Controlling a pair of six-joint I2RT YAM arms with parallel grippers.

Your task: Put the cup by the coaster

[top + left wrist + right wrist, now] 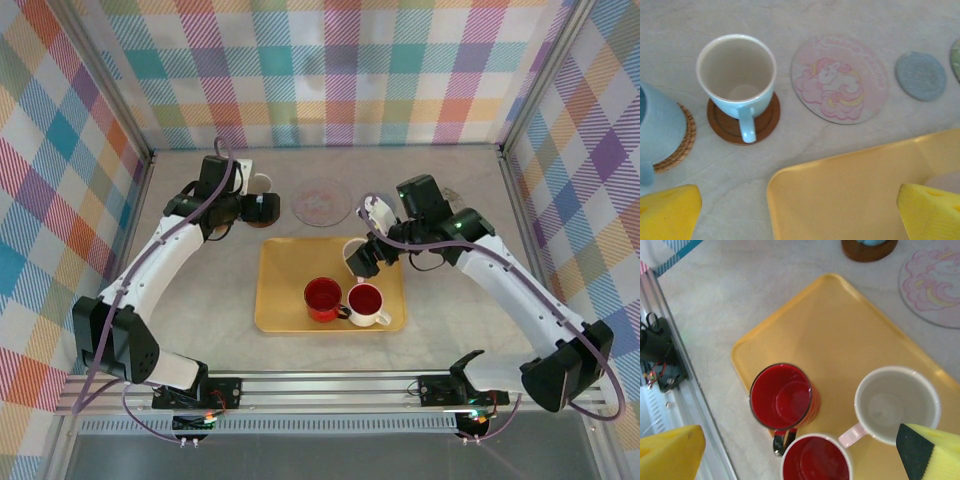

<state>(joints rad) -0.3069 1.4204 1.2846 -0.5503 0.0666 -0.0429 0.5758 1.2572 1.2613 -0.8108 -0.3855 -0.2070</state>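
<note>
A light blue cup (pixel 737 80) stands upright on a round brown coaster (pixel 765 122), its handle toward the camera. My left gripper (pixel 800 205) is open and drawn back from it, over the corner of the yellow tray (pixel 855 190), with nothing between its yellow fingers (pixel 667 212). In the top view this gripper (pixel 262 210) sits at the back left, near the cup (pixel 262 182). My right gripper (pixel 800 455) hangs open above the tray (pixel 830 325), over a red mug (pixel 782 395), a white mug with a red inside (pixel 815 462) and a pink-handled white cup (pixel 895 402).
A second blue cup (pixel 660 120) stands on a woven coaster (pixel 682 145) at the left. A pink unicorn coaster (pixel 840 80), a grey-blue coaster (pixel 920 76) and the edge of a green one (pixel 956 57) lie behind the tray. Checked walls close in the table.
</note>
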